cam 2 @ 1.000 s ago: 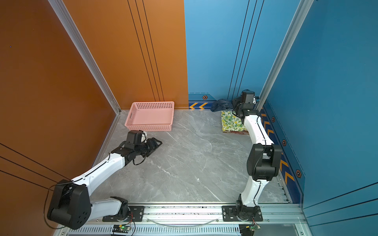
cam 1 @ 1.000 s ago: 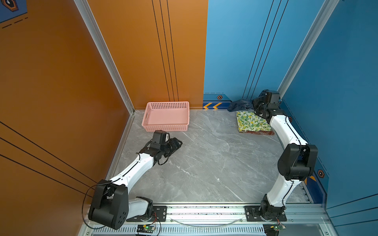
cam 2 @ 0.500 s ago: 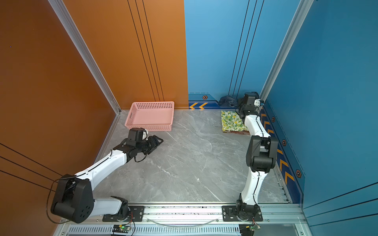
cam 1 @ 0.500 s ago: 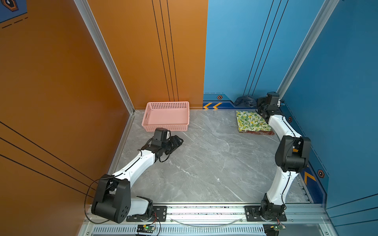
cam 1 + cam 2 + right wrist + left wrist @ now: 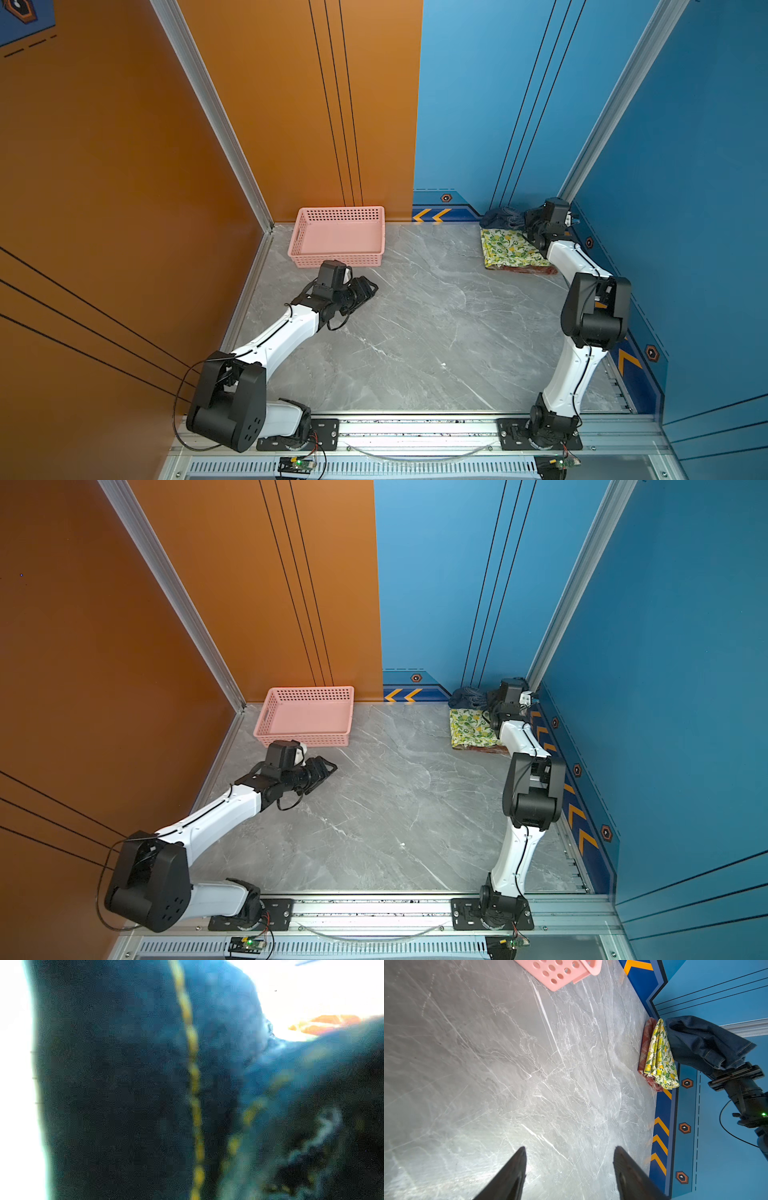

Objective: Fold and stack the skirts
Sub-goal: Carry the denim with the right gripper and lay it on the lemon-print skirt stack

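In the far right corner the right jaws are clamped on the denim skirt (image 5: 699, 1045), which hangs bunched from them over the far end of the stack; whether it touches the stack cannot be told. The stack lies on the tabletop (image 5: 415, 332) near the right wall: the lemon-print skirt (image 5: 509, 249) is folded on top of the plaid skirt (image 5: 528, 270), whose red edge shows along the near side. The left jaws stand open, holding nothing, low over the tabletop on the left, just in front of the pink basket (image 5: 338, 259). The right wrist view shows mostly blurred denim with yellow stitching.
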You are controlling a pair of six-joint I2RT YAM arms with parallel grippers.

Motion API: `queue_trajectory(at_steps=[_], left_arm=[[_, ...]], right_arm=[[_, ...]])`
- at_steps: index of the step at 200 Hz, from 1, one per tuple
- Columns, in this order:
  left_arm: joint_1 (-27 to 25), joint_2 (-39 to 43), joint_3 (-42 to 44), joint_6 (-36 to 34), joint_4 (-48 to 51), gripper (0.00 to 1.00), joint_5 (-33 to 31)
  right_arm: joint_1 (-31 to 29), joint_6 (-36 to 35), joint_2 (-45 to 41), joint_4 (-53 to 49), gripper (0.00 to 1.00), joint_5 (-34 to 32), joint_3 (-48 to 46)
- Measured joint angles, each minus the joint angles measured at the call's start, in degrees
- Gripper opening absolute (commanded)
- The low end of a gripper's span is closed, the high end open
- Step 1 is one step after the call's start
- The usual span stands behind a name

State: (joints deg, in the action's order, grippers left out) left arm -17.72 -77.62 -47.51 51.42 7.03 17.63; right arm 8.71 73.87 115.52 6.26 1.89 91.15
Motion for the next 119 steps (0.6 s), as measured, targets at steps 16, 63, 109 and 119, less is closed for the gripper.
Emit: queue_trajectory(at_steps=[16,63,109,119], left_arm=[[0.0,0.0,0.0,0.0,0.0,0.67,0.0],[-0.1,0.3,0.0,0.5,-0.2,0.68,0.0],[-0.5,0.9,1.2,0.7,-0.9,0.7,0.0],[-0.5,1.3,1.4,0.7,-0.9,0.72,0.0]], right_arm=[[0.1,-0.9,0.0,1.6,0.0,0.5,-1.4],[0.2,-1.7,-1.3,5.1,0.26,1.1,-11.7],[1.9,-0.9,-3.5,4.0,0.81,4.3,-18.8],[2.3,-1.5,-4.7,3.0,0.93,5.6,-19.6]])
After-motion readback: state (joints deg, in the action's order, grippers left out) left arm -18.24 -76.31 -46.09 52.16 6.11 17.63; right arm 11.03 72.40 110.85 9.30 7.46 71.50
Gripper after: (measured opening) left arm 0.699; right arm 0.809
